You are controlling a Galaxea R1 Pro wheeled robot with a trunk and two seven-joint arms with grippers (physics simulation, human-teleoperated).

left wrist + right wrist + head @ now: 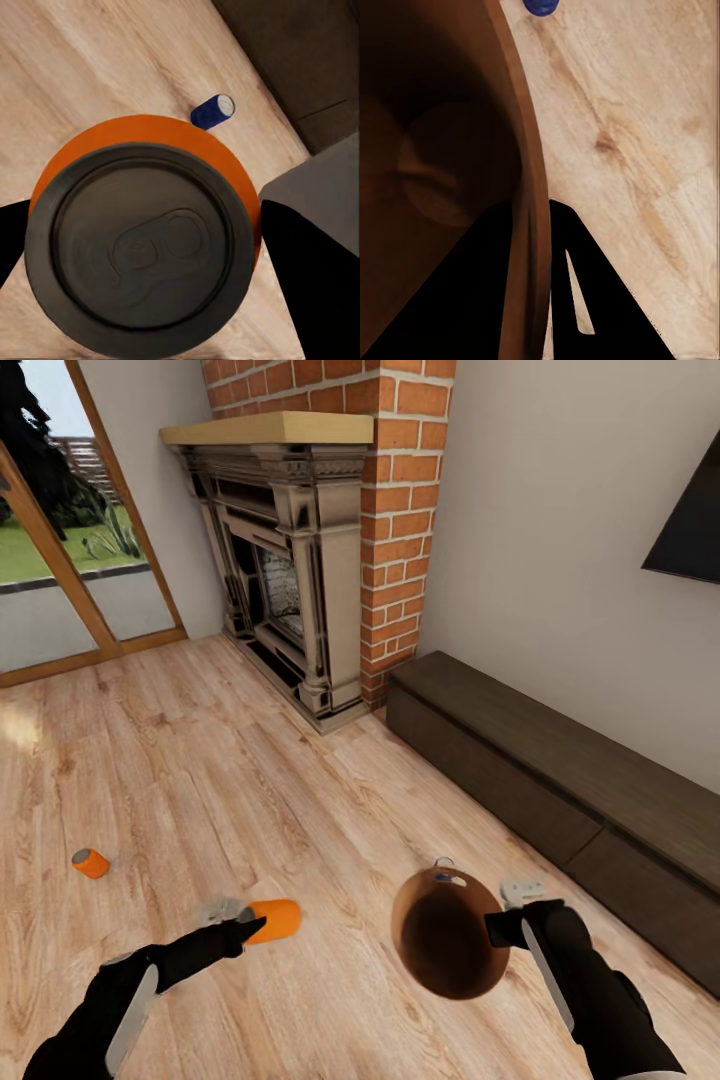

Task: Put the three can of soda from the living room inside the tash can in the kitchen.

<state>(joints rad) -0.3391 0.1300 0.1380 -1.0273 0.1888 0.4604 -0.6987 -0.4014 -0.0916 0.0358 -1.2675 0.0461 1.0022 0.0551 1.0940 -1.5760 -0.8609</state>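
Down at the near left, the left gripper (pixel 243 926) is clamped on an orange soda can (pixel 274 920), holding it sideways above the plank floor (pixel 300 800). Its wrist view puts the can's grey top (pixel 142 247) dead centre, dark fingers (pixel 311 285) on both sides. Over on the near right, the right gripper (pixel 505 925) pinches the rim of the trash can (pixel 447 945), one finger inside the wall and one outside, so the brown mouth tips up toward the head camera. Can't spot anything in the bin, though only part of the inside is visible.

A blue can (pixel 212 111) stands upright on the floor just beyond the bin, peeking over its far rim. The second orange can (pixel 89 863) sits on the floor far off to the left, well apart from both arms.

Loads of open floor in the middle and left. The right is boxed in by a long dark cabinet (pixel 560 780) along the wall, with the brick fireplace (pixel 320 560) at the far end and a glass door (pixel 60 560) at far left.
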